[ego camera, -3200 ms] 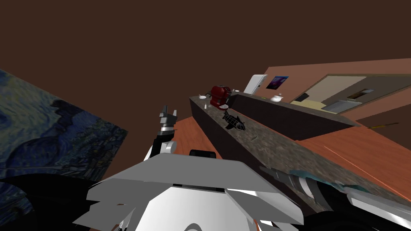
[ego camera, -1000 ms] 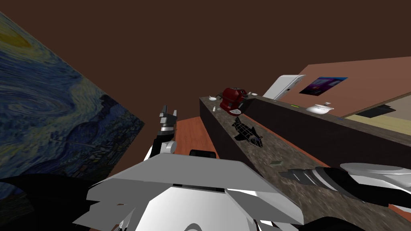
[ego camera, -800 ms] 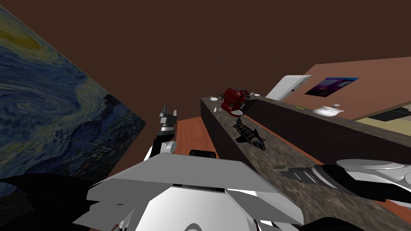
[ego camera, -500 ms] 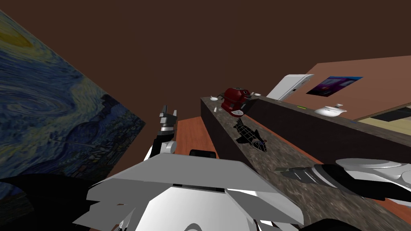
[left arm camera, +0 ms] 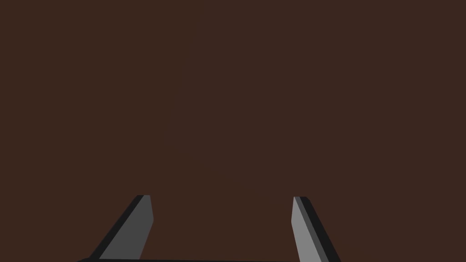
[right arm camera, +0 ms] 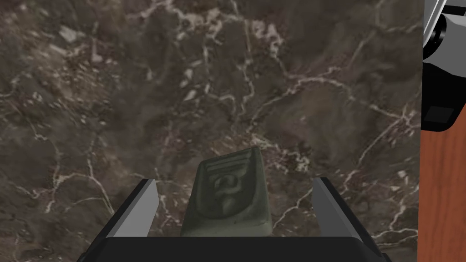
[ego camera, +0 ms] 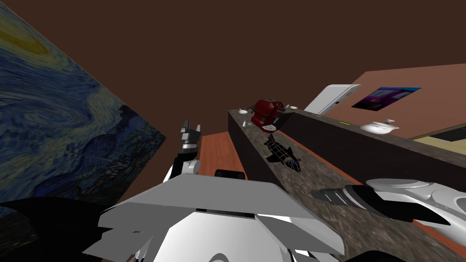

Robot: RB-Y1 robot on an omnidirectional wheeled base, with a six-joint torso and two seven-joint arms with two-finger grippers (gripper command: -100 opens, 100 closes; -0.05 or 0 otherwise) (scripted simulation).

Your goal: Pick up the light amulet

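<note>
The amulet (right arm camera: 230, 195), a grey-green slab with a carved emblem, lies flat on the dark veined marble counter (right arm camera: 136, 91). It sits between the spread fingers of my right gripper (right arm camera: 233, 181), with a gap on either side (neither blade touches it). Farther along the counter sit a black fish figure (ego camera: 282, 154) and a red appliance (ego camera: 267, 112); reddish wood floor (ego camera: 214, 152) runs beside it. My left gripper (left arm camera: 222, 197), fingers apart, faces a plain brown wall (ego camera: 227, 54), with a swirling blue painting (ego camera: 59, 127) to its left.

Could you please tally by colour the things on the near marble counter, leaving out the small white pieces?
Red: 1, the appliance
Black: 1, the fish-shaped figure
Grey-green: 1, the amulet
Total: 3
</note>
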